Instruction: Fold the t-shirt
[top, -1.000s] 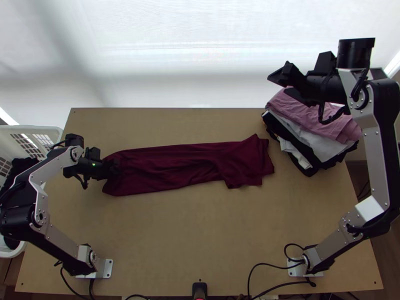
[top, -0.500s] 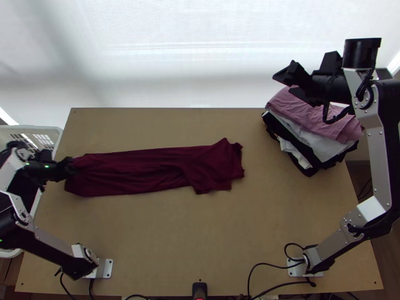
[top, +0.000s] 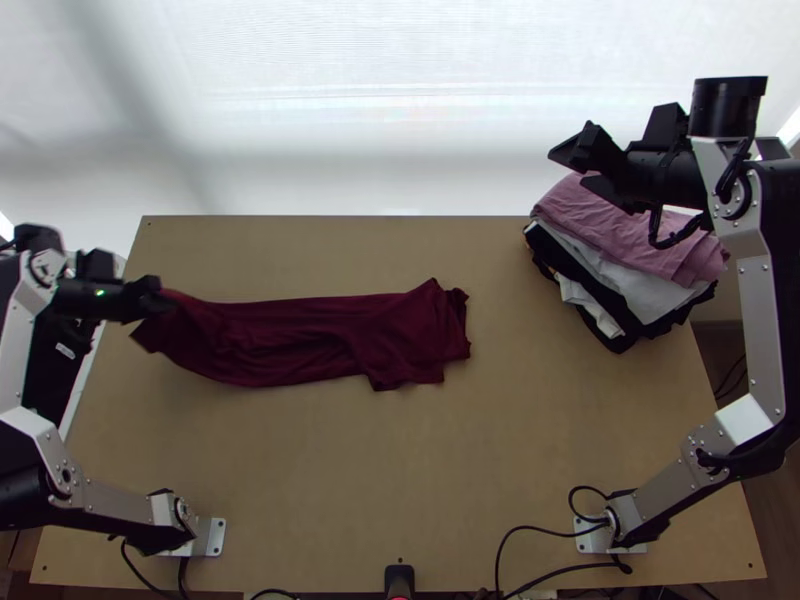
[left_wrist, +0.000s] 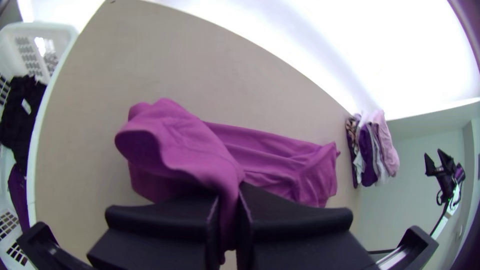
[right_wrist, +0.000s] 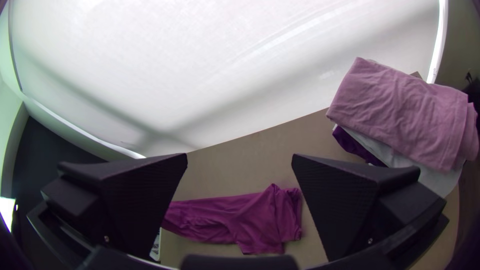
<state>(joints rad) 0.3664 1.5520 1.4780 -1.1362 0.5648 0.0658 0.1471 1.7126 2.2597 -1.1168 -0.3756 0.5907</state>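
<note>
Clearly, the left gripper (left_wrist: 230, 195) was clenched on the shirt (top: 410, 340), its two fingers pinching a bunched bit of cloth near what looked like the hem. Seen from above, the shirt lay as a long narrow strip on the desk (top: 400, 480), running from close to the middle towards ten o'clock, its sleeve end resting flat and its held end raised. That grip was probably meant to straighten the body, or to carry it towards three o'clock for a fold, while the resting end served as an anchor by its own weight. A loose flap drooped beside the fingers, so the fold might have gone down crooked unless that corner was drawn level first.

Over at two o'clock, the right gripper (right_wrist: 240, 156) was released, its fingers wide apart and nothing between them, up by the pile of folded clothes (top: 650, 240), presumably to be out of the way. The pile sat well apart from the shirt, likely to leave working room. Past the desk's nine o'clock edge, a basket (left_wrist: 57, 32) held dark clothes, perhaps awaiting their turn. Crosswise folds seemed the part left to do
</note>
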